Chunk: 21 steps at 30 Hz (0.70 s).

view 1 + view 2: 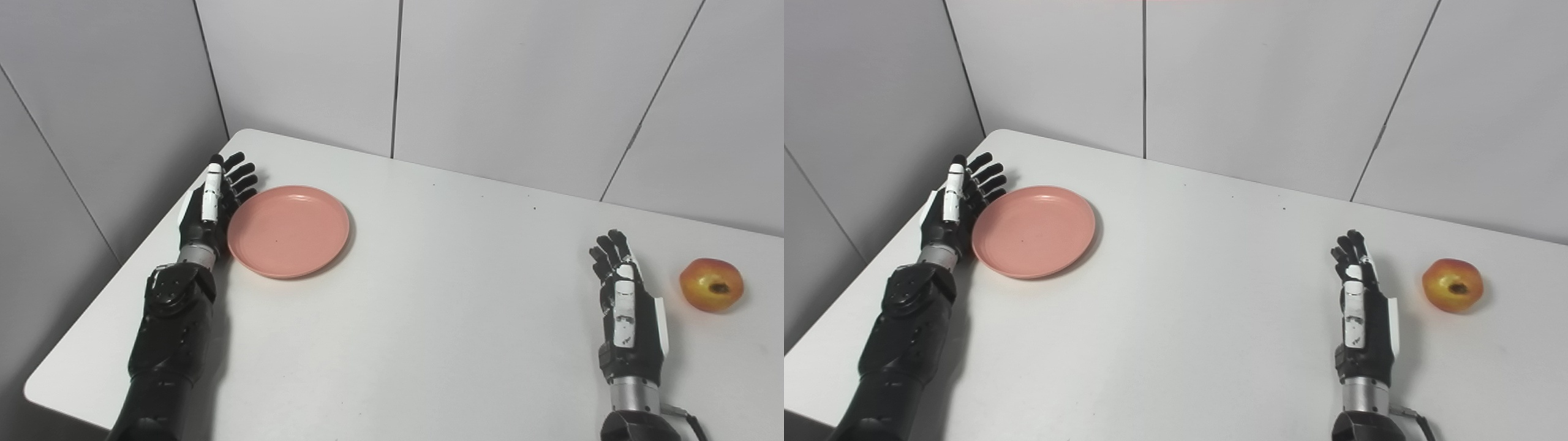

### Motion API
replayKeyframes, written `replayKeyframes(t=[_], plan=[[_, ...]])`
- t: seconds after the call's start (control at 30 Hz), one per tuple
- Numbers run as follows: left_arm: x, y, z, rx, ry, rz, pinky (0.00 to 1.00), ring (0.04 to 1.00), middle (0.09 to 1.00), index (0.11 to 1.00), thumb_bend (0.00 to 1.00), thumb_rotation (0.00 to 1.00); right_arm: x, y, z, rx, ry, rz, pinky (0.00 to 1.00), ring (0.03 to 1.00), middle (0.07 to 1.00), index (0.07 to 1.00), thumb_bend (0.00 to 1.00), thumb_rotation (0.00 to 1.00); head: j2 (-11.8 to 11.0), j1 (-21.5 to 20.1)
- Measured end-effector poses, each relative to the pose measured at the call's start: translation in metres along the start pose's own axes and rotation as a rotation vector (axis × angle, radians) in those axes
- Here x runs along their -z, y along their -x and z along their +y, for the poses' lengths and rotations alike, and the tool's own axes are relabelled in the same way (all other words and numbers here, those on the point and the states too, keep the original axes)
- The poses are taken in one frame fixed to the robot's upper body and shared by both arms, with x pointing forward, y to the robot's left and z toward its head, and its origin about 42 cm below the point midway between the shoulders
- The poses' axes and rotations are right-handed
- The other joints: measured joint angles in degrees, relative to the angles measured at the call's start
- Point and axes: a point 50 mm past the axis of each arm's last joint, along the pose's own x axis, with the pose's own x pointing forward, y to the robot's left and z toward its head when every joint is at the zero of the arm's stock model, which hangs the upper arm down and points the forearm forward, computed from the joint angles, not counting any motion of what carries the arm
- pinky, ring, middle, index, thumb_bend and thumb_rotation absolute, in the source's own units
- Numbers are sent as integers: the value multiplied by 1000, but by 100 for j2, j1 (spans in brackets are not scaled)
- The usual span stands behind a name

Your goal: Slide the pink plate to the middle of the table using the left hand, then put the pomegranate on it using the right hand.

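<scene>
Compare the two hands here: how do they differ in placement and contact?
The left hand stands edge-on against the pink plate rim at the table's left edge; the right hand stands short of the pomegranate, with bare table between. Both are open, fingers extended, holding nothing.

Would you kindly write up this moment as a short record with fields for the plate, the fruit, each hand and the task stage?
plate: pink plate, empty, on the left part of the table, not yet in the middle
fruit: pomegranate near the table's right edge, on the table, not held
left hand: left hand open, set against the plate's left rim
right hand: right hand open, holding nothing, beside the pomegranate with a gap between them
task stage: slide not yet done; pomegranate not yet picked up
</scene>
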Motion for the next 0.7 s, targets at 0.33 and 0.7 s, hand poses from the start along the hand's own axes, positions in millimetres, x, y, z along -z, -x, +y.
replayKeyframes(t=[0.33,0.7], plan=[[6,0,-17,74,103,15,767,787,791,781,481,1000,0,0,0,0,2,-1,963,908,912,917,609,961,26,-9],[4,1,-32,119,107,48,765,781,787,772,468,1000,0,0,0,1,0,-2,970,912,917,922,616,954,35,-9]])
